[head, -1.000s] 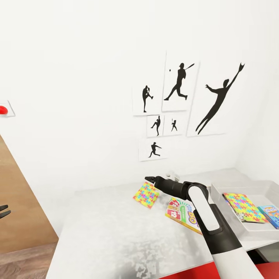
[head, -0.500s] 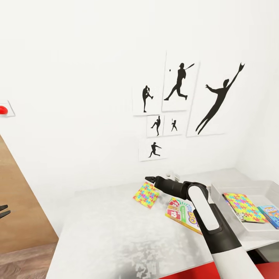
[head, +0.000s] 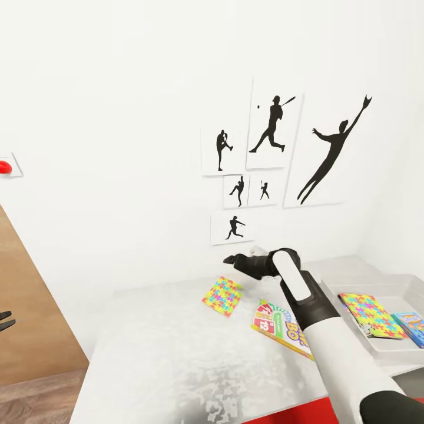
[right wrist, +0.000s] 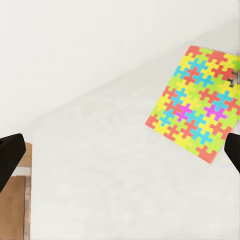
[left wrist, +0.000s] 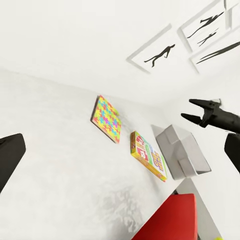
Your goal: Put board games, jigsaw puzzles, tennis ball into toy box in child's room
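R gripper (head: 227, 259) open, empty, above table (head: 165, 341); jigsaw (head: 222, 296) at its 2 o'clock. L gripper (head: 6, 320): open, empty.

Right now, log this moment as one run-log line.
right gripper: open, above table | jigsaw puzzle: flat on table, ungrasped | Skip-Bo box: on table | toy box: holds second puzzle

Multicolour jigsaw puzzle (head: 222, 296) flat on white table (head: 165, 347); Skip-Bo board game (head: 281, 327) beside it; second jigsaw (head: 370, 315) inside grey toy box (head: 353, 288).
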Tool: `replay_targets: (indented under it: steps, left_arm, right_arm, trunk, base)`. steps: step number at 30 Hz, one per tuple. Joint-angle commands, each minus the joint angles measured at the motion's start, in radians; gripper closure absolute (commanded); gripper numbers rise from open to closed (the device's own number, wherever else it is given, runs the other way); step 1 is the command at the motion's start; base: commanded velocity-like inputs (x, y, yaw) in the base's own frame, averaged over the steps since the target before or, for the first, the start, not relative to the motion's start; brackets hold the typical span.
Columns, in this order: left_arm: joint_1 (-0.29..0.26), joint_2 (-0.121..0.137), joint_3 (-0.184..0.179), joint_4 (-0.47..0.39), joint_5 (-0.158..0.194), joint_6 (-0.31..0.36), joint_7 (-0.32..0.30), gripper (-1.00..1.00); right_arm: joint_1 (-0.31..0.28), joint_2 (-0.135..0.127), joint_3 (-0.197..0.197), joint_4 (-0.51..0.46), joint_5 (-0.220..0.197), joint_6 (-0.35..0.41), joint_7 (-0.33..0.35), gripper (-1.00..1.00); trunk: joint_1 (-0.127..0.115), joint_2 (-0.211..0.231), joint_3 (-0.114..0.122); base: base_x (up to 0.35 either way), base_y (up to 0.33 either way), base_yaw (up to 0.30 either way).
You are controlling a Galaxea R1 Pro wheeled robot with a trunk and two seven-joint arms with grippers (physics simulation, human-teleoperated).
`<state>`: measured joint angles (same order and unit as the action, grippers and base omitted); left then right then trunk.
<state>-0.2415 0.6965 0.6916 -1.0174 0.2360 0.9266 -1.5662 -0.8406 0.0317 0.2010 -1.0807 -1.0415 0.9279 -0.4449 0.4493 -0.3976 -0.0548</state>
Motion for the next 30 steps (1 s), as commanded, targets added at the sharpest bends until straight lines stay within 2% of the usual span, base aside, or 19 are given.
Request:
replay_targets:
  steps: [1,10,16,24,30]
  left_arm:
    - [-0.001,0.0,0.0,0.0,-0.001,0.011,-0.005,-1.0]
    - [-0.001,0.002,0.001,0.0,-0.001,0.011,-0.005,-1.0]
    - [-0.001,0.003,0.002,0.0,-0.001,0.011,-0.005,-1.0]
    - [-0.001,0.003,0.002,0.0,-0.001,0.011,-0.005,-1.0]
    - [-0.001,0.004,0.002,0.0,-0.001,0.011,-0.005,-1.0]
  right_arm:
    - [-0.022,0.006,0.001,0.032,-0.009,0.002,-0.017,-1.0]
    - [-0.198,0.032,0.002,0.295,-0.003,-0.007,-0.041,-1.0]
    - [-0.275,0.037,0.002,0.409,0.046,-0.048,-0.043,-1.0]
    - [-0.318,0.062,0.002,0.501,0.119,-0.095,-0.041,-1.0]
    - [-0.321,0.073,0.024,0.51,0.133,-0.132,-0.038,-1.0]
  trunk:
    - [0.001,-0.002,-0.002]
    - [0.001,-0.002,-0.002]
    - [0.001,-0.002,-0.002]
    - [0.001,-0.002,-0.002]
    - [0.001,-0.002,-0.002]
  base:
    - [0.0,0.0,0.0]
    - [0.0,0.0,0.0]
    - [0.0,0.0,0.0]
    - [0.0,0.0,0.0]
    - [0.0,0.0,0.0]
